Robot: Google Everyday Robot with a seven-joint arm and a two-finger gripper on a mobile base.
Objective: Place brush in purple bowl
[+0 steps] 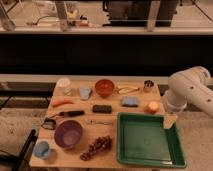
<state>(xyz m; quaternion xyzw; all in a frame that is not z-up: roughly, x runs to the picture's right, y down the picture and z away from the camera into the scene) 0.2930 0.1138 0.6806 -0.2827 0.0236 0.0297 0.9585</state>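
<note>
The brush (65,115) lies on the wooden table (112,116) at the left, black handle pointing right and dark squarish head toward the left edge. The purple bowl (68,134) stands upright just in front of it, and nothing shows inside it. My white arm (190,89) shows, bent over the table's right edge, far from both. My gripper itself is in view.
A green tray (148,156) fills the front right. Dark grapes (97,145), a light-blue cup (42,149), a black block (102,108), a thin metal utensil (100,122), an orange-brown bowl (105,87), a carrot (62,102) and a blue sponge (130,101) stand around.
</note>
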